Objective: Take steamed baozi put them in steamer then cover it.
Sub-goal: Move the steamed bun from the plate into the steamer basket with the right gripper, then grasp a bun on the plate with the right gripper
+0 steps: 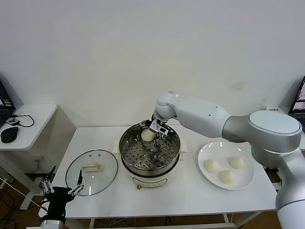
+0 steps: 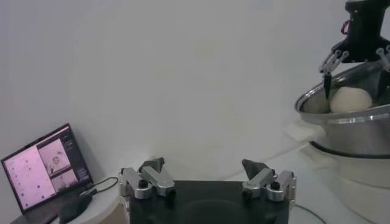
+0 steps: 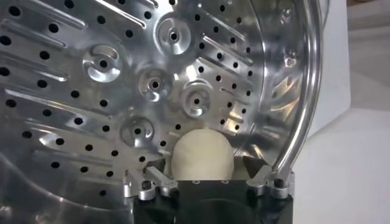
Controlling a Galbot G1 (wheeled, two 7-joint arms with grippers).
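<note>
Right hand (image 1: 153,129) is over the far side of the steamer (image 1: 125,143), fingers spread wide on either side of one baozi (image 1: 147,135). The right wrist view shows the bun (image 3: 201,156) sitting on the perforated tray (image 3: 91,91) close to the pot wall, between the finger bases but not pinched. Judgement: released, first bun placed.

Three more baozi (image 1: 224,170) lie on the white plate (image 1: 248,181), on the worktop (image 1: 190,195) to the right of the steamer, well apart from the pot.

The cover (image 1: 91,172) lies flat on the worktop to the left of the steamer, its bar handle (image 1: 91,167) running roughly left to right.

Left hand (image 1: 62,191) hangs at the near left edge of the worktop, just beside the cover's near rim, fingers wide apart and holding nothing.

Key relation: the plate lies right of and nearer than the right hand, so that arm is the closer one for the remaining buns; it would need to lift clear of the pot rim first. The cover is on the left arm's side. Steamer not yet covered.
</note>
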